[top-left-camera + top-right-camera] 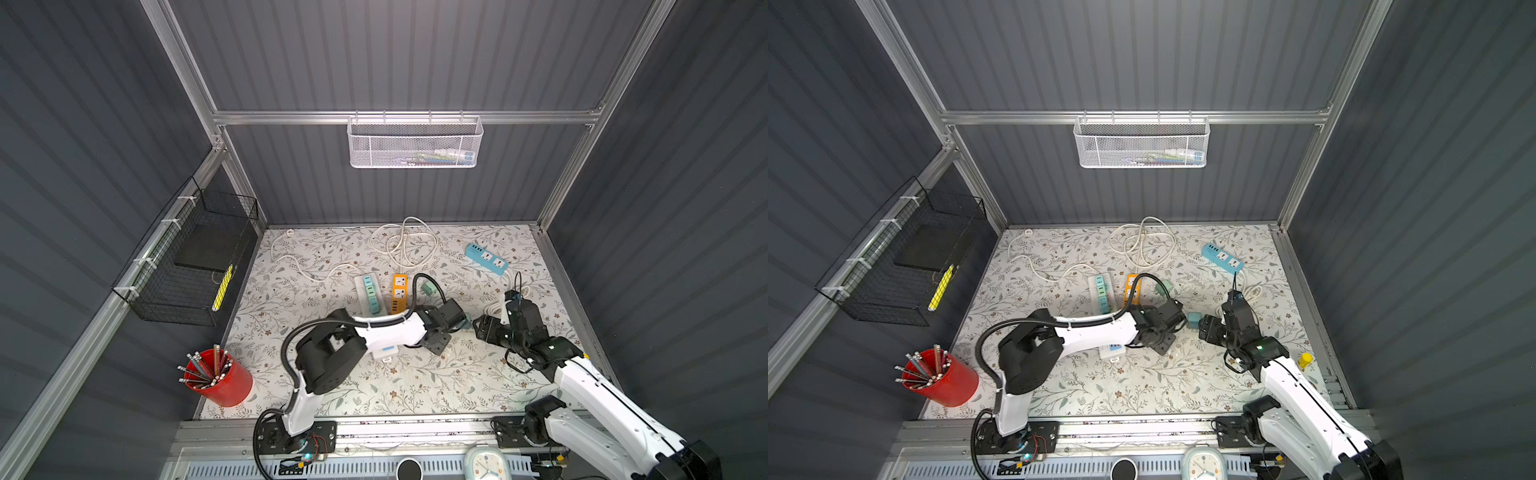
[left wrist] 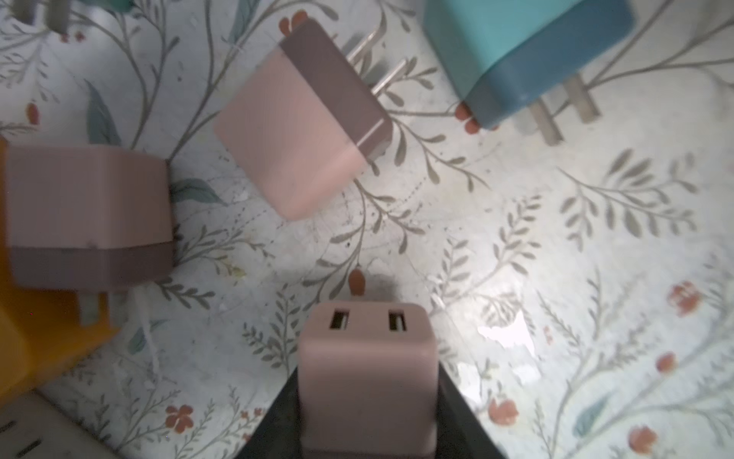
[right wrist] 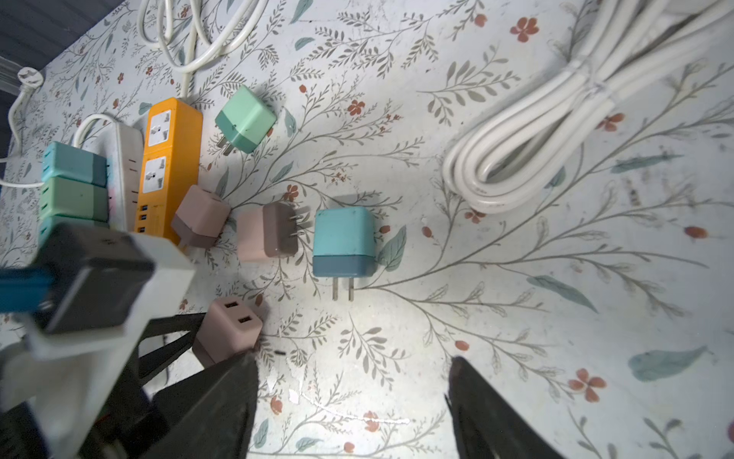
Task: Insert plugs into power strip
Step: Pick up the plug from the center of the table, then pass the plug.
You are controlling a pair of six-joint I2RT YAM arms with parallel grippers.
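In a top view the left hand (image 1: 455,323) sits 4 o'clock of the orange power strip (image 1: 400,294); left wrist view: it clenches a pink plug (image 2: 367,377), likely light, stiff, slick, by flat sides; right wrist view: right hand (image 3: 349,401) released.

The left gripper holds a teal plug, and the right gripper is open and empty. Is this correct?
No: the left gripper holds a pink plug, as the left wrist view shows. The right gripper is open and empty.
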